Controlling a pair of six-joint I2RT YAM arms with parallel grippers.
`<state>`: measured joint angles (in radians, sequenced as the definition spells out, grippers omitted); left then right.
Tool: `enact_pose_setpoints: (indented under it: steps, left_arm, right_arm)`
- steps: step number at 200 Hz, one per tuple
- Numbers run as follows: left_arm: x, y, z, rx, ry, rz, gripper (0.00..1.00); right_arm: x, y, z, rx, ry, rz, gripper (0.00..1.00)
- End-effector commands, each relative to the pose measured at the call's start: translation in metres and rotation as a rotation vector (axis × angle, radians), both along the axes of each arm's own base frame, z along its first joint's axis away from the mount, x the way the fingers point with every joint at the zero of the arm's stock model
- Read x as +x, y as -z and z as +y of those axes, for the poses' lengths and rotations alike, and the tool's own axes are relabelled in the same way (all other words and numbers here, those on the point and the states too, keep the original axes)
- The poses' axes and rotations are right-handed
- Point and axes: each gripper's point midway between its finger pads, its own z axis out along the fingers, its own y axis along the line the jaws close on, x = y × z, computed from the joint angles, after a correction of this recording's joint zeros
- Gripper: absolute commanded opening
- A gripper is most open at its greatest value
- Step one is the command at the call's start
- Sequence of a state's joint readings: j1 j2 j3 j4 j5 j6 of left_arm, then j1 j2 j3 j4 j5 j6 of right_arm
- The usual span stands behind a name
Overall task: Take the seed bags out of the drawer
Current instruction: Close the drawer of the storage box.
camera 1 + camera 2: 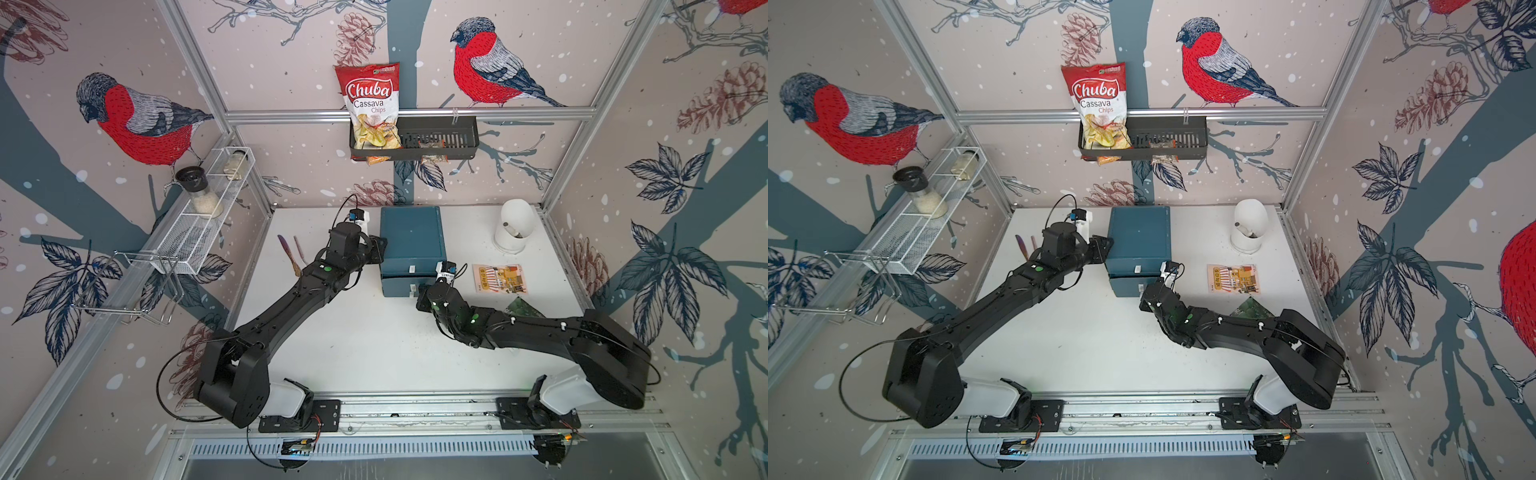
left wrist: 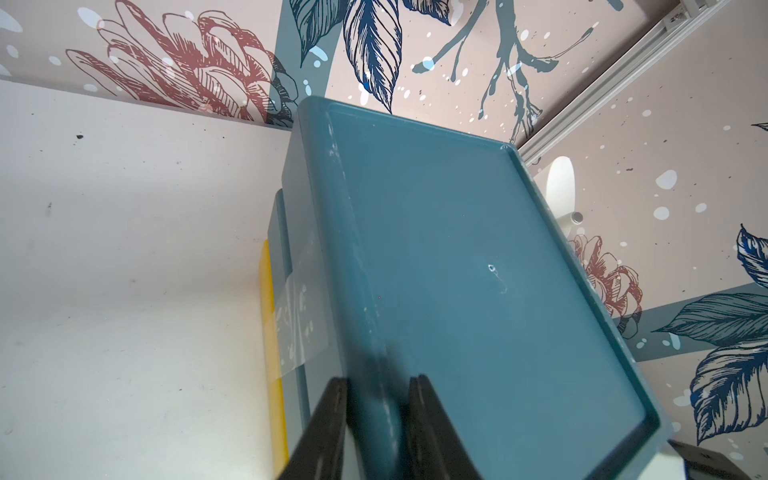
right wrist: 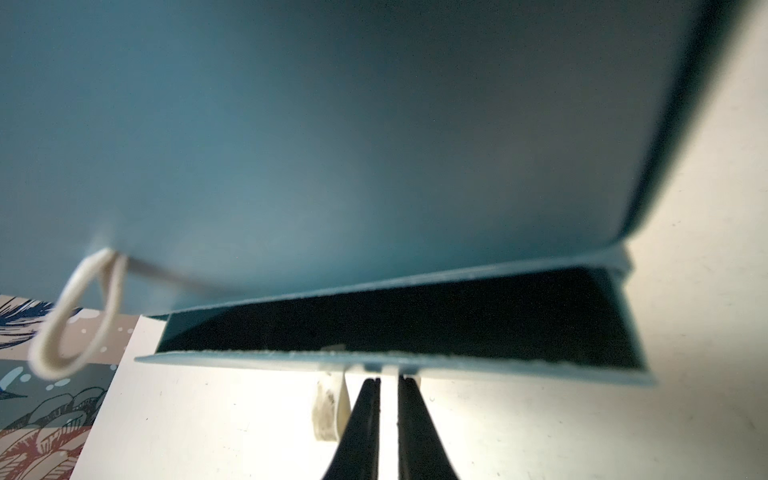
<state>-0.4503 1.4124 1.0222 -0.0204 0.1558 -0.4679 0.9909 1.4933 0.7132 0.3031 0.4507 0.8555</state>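
In both top views the striped seed bag [image 1: 498, 279] [image 1: 1233, 279] lies on the white tabletop [image 1: 374, 340] near the teal drawer box [image 1: 409, 237]. A dark green seed bag [image 1: 519, 308] peeks from under the right arm [image 1: 540, 328].

Left wrist: the left pincer [image 2: 378, 380] pinches the box's top edge.

Right wrist: the right pincer [image 3: 388, 380], nearly pressed together, sits at the white tab [image 3: 332, 407] of the ajar lower drawer [image 3: 498, 368]. I cannot tell whether it grips.

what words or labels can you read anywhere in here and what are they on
"Chuba": red chips bag standing in the black wall basket
"Cassava": same bag, under the brand
"Chips": same bag, under that
Green logo at the bag's top: too small to read
Cream-orange striped seed packet: print too small to read
Dark green seed packet: partly hidden, unreadable
Wrist views: no text
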Motion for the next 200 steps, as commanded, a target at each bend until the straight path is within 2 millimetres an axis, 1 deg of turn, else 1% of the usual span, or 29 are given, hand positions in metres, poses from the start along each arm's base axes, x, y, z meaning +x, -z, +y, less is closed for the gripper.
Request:
enact_pose_setpoints:
  steps: [1, 19, 30, 44, 73, 90, 105, 120, 130, 150, 172, 184, 200]
  left_arm:
    - [-0.049, 0.073, 0.014, 0.157, 0.072, 0.297, 0.18]
    - [-0.051, 0.075, 0.011, 0.149, 0.086, 0.307, 0.22]
    - [-0.052, 0.074, 0.009, 0.141, 0.097, 0.310, 0.27]
    - [-0.053, 0.074, 0.007, 0.138, 0.106, 0.311, 0.31]
    - [-0.055, 0.076, 0.008, 0.147, 0.110, 0.317, 0.35]
    - [-0.055, 0.077, 0.007, 0.152, 0.116, 0.316, 0.36]
    - [-0.057, 0.078, 0.007, 0.159, 0.126, 0.323, 0.37]
    - [-0.057, 0.076, 0.007, 0.163, 0.127, 0.320, 0.40]
    - [-0.057, 0.077, 0.010, 0.168, 0.113, 0.321, 0.43]
    - [-0.055, 0.073, 0.014, 0.167, 0.081, 0.321, 0.53]
    - [-0.053, 0.064, 0.011, 0.143, 0.073, 0.315, 0.57]
    - [-0.051, 0.055, 0.008, 0.114, 0.074, 0.309, 0.59]
    - [-0.049, 0.040, 0.002, 0.057, 0.091, 0.302, 0.61]
  right_arm:
    - [0.014, -0.016, -0.006, 0.025, 0.057, -0.068, 0.17]
    - [0.019, -0.015, -0.004, 0.016, 0.056, -0.062, 0.19]
    - [0.020, -0.015, -0.001, 0.016, 0.052, -0.063, 0.23]
    - [0.022, -0.017, 0.001, 0.017, 0.047, -0.073, 0.32]
    - [0.025, -0.019, 0.001, 0.030, 0.058, -0.074, 0.51]
    - [0.023, -0.019, 0.004, 0.035, 0.043, -0.075, 0.55]
    - [0.022, -0.017, 0.004, 0.034, 0.044, -0.070, 0.60]
    - [0.020, -0.015, 0.004, 0.029, 0.044, -0.060, 0.65]
    - [0.019, -0.015, 0.005, 0.022, 0.040, -0.056, 0.68]
    - [0.008, -0.021, 0.006, 0.001, 0.039, -0.058, 0.73]
    - [-0.010, -0.029, 0.005, -0.055, 0.062, -0.049, 0.77]
    - [-0.020, -0.031, 0.001, -0.107, 0.097, -0.049, 0.84]
    - [-0.032, -0.034, -0.010, -0.165, 0.182, -0.027, 0.90]
